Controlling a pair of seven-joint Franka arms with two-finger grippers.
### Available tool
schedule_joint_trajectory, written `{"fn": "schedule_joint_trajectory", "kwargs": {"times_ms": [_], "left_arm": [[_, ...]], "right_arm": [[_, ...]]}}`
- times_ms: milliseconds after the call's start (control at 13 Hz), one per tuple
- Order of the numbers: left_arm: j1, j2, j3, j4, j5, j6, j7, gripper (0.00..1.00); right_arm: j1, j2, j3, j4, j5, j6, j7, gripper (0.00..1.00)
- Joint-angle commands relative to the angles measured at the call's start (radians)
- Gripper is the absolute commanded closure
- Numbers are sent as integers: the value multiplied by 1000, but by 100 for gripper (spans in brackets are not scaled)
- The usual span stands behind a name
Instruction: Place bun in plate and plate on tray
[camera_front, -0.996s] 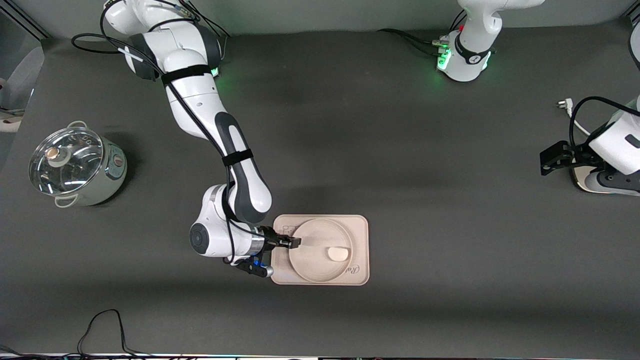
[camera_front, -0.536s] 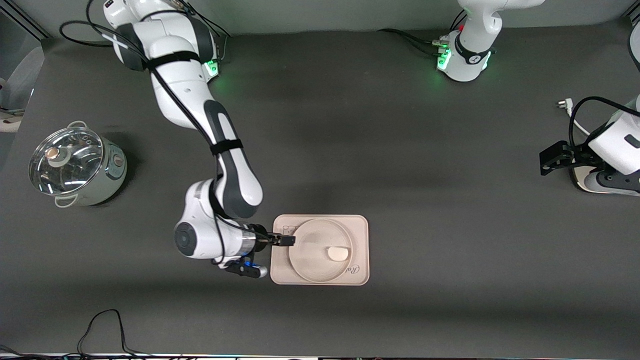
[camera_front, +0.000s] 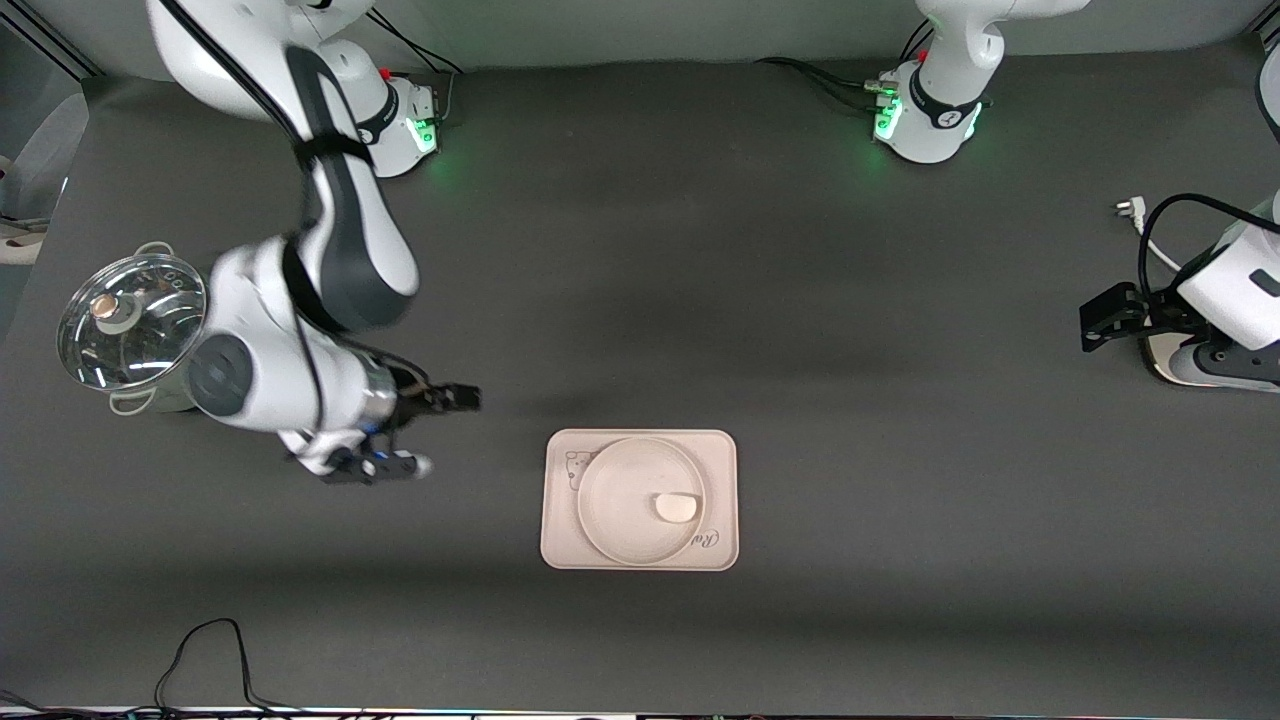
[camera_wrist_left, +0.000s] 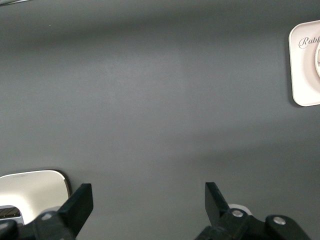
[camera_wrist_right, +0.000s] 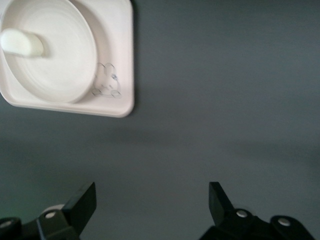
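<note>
The off-white bun (camera_front: 676, 508) lies in the round cream plate (camera_front: 622, 488), and the plate sits on the rectangular tray (camera_front: 560, 540). My right gripper (camera_front: 460, 398) is open and empty over bare table between the pot and the tray. The right wrist view shows the bun (camera_wrist_right: 22, 42), the plate (camera_wrist_right: 60, 70) and the tray (camera_wrist_right: 120, 95) ahead of the open right gripper (camera_wrist_right: 150, 205). My left gripper (camera_front: 1098, 320) waits open and empty at the left arm's end of the table. The left wrist view shows the open left gripper (camera_wrist_left: 148, 202) and a corner of the tray (camera_wrist_left: 305, 80).
A cream-white pot with a glass lid (camera_front: 150, 335) stands at the right arm's end, close beside the right arm's wrist. A white object (camera_wrist_left: 30, 187) lies on the table beside the left gripper. A black cable (camera_front: 200, 650) loops at the table's near edge.
My right gripper has drawn back from the plate's rim, off the tray, toward the pot. The plate with the bun stays on the tray. The left arm has not moved.
</note>
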Motion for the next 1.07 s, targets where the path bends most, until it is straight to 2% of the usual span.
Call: {"fn": "schedule_joint_trajectory", "kwargs": {"times_ms": [0,230,307,690,766,843,996], "left_arm": [[-7,-22,8,2,16,-6,-3,0],[-20,-26,5,2,17,-8,-17,0],[-20,-26,0,2,17,-5,-17,0],[-7,-47,8,5,14,-6,-15,0],[-7,-52,8,5,11,1,-18,0],[-8,-52,8,5,5,4,-18,0],[-7,-53,8,9,6,-8,2,0]], "right_arm": [[19,-208,-12,-169,-67,21,-24,0],[19,-322,-26,-172,-166,-44,-19,0],[19,-348,-28,-168,-171,-66,-18,0],[5,-419,-29,-174,-258,-124,-27,0],[-46,-426,-10,-175,-260,-129,-27,0],[-126,-436,60,-175,-260,-150,-33,0],[-388,-460,294,-174,-260,-179,-68,0]]}}
